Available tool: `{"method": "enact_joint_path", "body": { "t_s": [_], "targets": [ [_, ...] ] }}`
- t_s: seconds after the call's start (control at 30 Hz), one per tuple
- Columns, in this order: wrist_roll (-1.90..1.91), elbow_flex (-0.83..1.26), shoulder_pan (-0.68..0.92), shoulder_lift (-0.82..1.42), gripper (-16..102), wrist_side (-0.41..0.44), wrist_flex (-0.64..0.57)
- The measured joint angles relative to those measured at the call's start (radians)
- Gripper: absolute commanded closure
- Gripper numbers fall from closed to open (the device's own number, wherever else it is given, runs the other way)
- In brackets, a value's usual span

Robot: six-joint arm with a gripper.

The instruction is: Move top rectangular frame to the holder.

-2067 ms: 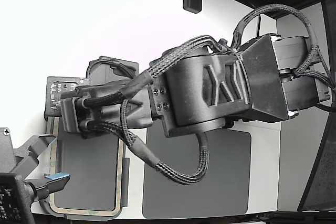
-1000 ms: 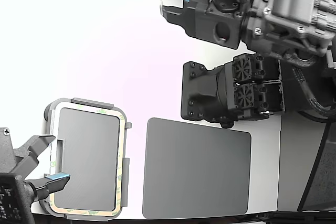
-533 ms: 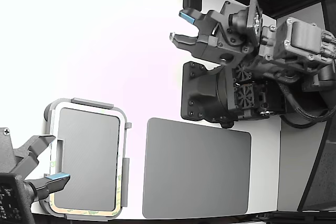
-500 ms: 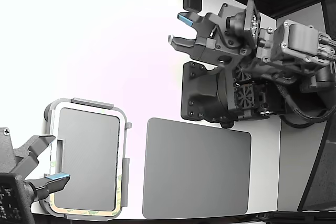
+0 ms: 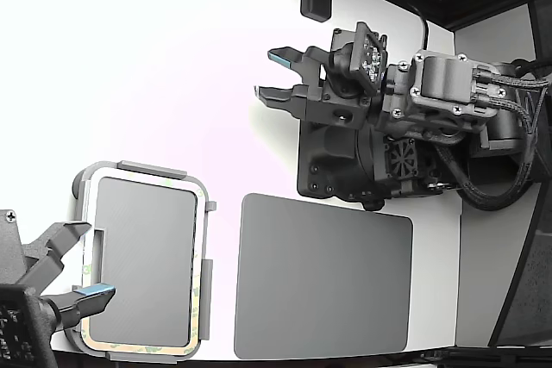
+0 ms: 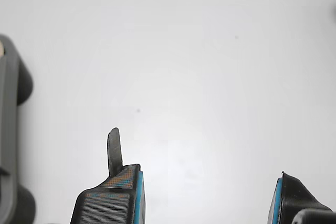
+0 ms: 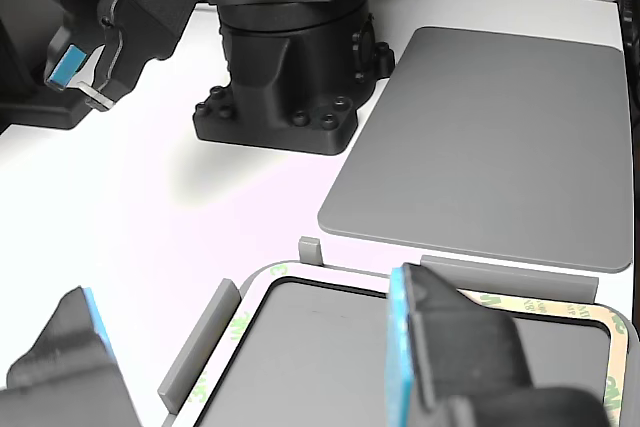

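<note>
The cream-tan rectangular frame [image 5: 138,349] lies flat inside the light grey holder [image 5: 151,170] at the exterior view's lower left, around a dark grey centre. Both also show in the other view: the frame [image 7: 530,304] and a holder tab [image 7: 200,347]. My gripper [image 5: 269,75] is open and empty. It hangs over bare white table far from the holder, towards the exterior view's upper right. The wrist view shows its blue-padded fingers spread apart [image 6: 207,198] with nothing between them. It also shows in the other view [image 7: 82,82].
A large dark grey mat [image 5: 323,277] lies right of the holder in the exterior view. My arm's black base [image 5: 345,161] stands behind it. A second gripper [image 5: 73,269] sits open over the holder's near edge. A grey part [image 6: 8,129] shows at the wrist view's edge.
My arm lifted off the holder, pulled back to the exterior view's upper right, and has now swung its open gripper leftward. The frame stays in the holder. The second gripper has not moved.
</note>
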Motion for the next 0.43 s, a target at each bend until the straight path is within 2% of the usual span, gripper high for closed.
{"method": "enact_joint_path", "body": {
  "t_s": [0.43],
  "targets": [
    [-0.012,0.0,0.0,0.0,-14,-0.018,-0.002]
  ]
}}
